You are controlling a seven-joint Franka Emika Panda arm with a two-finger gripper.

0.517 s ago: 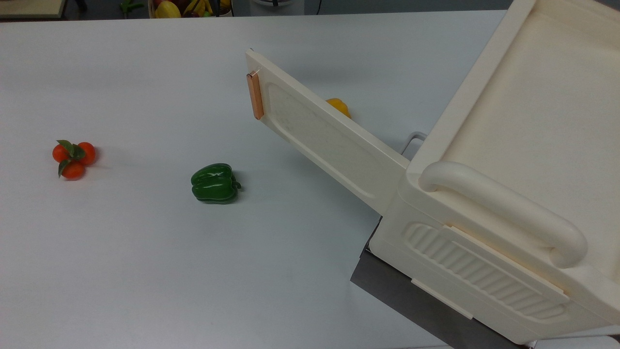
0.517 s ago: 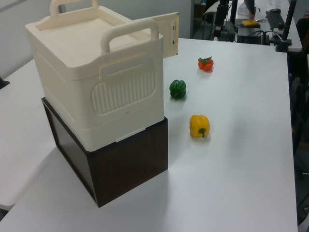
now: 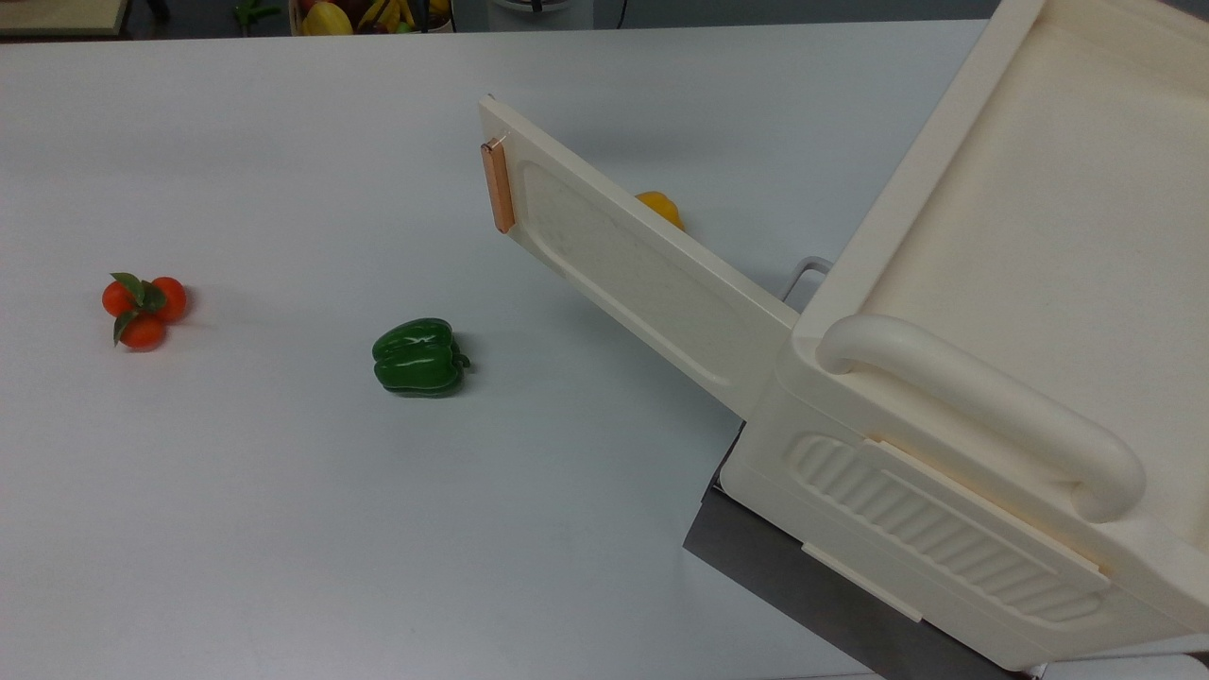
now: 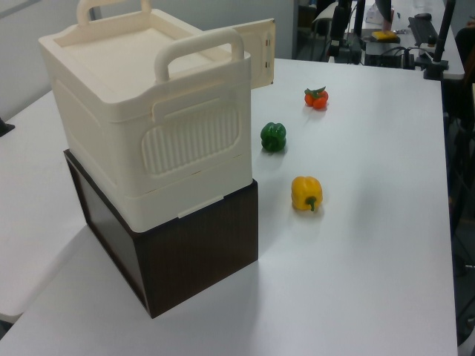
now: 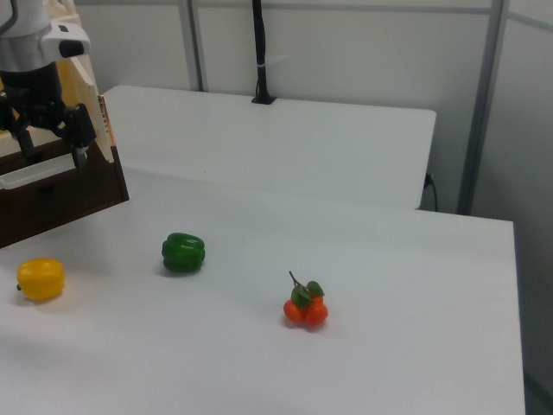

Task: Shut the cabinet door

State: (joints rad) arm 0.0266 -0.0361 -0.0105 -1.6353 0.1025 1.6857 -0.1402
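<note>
The cabinet (image 3: pixel 992 378) is a big cream box with a thick bar handle, and it sits on a dark base (image 4: pixel 193 252). Its cabinet door (image 3: pixel 633 264) stands swung wide open over the table, with the copper handle strip (image 3: pixel 498 186) at its free end. In the left view the cabinet door (image 4: pixel 260 52) sticks out behind the cabinet (image 4: pixel 148 111). The right view shows my gripper (image 5: pixel 50 147) open and holding nothing. It hangs in front of the cabinet's open side, just to the right view's left of the door's copper-edged end (image 5: pixel 105 130).
A green pepper (image 3: pixel 418 356) lies on the white table in front of the door. A yellow pepper (image 3: pixel 659 206) lies behind the door, partly hidden by it. A cluster of small tomatoes (image 3: pixel 144 308) sits far to the top view's left.
</note>
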